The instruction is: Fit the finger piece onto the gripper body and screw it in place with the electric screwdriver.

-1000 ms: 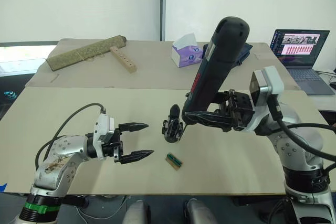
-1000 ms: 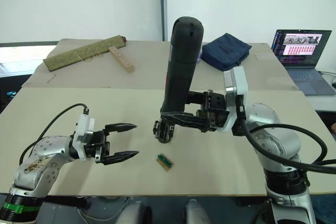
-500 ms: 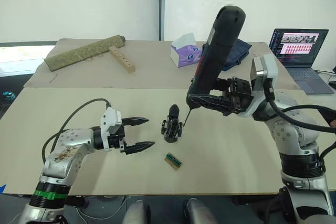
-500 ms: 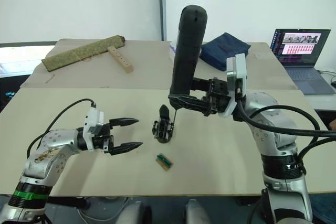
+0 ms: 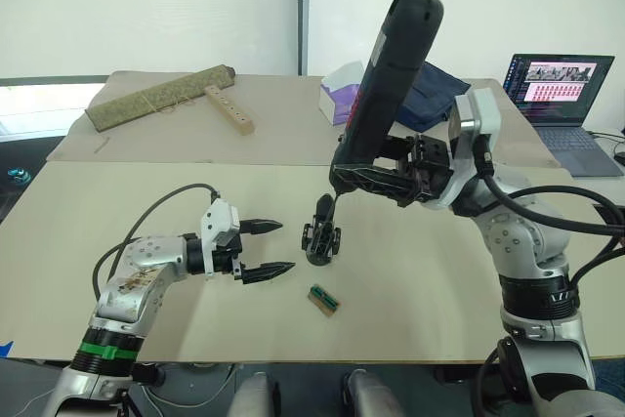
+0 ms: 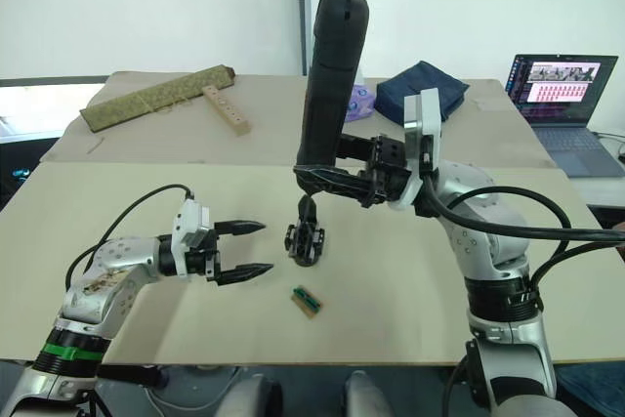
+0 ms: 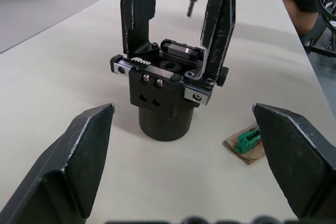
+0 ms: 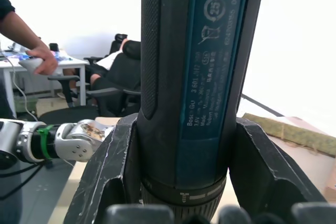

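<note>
Since 1.0 s ago: right pincer (image 6: 327, 181) has carried the thick black cylindrical electric screwdriver (image 6: 326, 85) leftward; bit now just above the chunky black gripper body (image 5: 320, 237), which stands on the beige desk (image 5: 146, 192). Left pincer (image 5: 272, 247) has moved closer, fingers spread, empty, just beside the body. Screwdriver label: small print, partly legible. Right pincer clenched on the screwdriver. Small green rectangular block (image 5: 323, 298) lies near the body.

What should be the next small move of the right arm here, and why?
Probably lower the thick black cylindrical electric screwdriver a little. The right gripper grips it with its thin metal bit just above the chunky black gripper body, not yet touching it. The open left gripper waits beside the body and could steady it.
</note>
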Available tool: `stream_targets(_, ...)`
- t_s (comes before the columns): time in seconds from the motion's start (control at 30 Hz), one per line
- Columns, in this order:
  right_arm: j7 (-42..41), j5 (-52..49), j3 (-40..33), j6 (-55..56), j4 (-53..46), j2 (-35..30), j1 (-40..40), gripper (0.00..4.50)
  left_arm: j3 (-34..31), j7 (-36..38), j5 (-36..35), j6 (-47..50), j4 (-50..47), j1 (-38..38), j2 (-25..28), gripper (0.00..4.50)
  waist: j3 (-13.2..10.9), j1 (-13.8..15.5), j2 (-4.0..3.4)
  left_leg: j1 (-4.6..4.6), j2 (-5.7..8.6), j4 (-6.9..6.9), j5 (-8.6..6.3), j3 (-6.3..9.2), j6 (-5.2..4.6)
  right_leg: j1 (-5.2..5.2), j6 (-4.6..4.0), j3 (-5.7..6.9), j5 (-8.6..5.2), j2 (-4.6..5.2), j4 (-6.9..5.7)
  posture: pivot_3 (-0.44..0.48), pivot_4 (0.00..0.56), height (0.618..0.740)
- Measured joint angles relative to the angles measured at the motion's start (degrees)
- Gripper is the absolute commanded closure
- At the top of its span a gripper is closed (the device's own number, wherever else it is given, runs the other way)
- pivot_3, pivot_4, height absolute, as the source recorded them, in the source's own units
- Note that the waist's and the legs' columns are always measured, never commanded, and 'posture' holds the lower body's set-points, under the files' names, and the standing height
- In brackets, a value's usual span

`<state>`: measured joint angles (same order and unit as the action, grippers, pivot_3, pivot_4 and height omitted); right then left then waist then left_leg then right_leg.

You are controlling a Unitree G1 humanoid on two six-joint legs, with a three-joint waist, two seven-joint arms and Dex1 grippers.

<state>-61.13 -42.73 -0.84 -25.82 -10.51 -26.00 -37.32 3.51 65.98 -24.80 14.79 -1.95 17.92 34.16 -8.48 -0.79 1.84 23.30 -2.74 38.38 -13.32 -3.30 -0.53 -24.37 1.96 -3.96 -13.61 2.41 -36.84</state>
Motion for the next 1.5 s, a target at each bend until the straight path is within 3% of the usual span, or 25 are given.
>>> stream_targets(0.57,-5.12,4.69,0.98,5.25,5.11,3.06,0.53,2.57,2.65,0.51,4.43,-4.41,4.22,1.39,-2.54,0.00,0.00,-0.03,0.00,-0.01,0.01,0.00,0.00,0.00,0.00,0.00,0.00,0.00,0.01,0.00,-0.03,0.000,0.150,0.740)
stream_targets(1.5,-5.12,5.51,1.29,4.97,6.47,4.87,0.46,2.57,3.89,-0.18,6.50,-4.94,6.40,1.70,-5.22,0.00,0.00,-0.02,0.00,-0.01,0.01,0.00,0.00,0.00,0.00,0.00,0.01,0.00,0.01,0.00,-0.04,0.000,0.150,0.740)
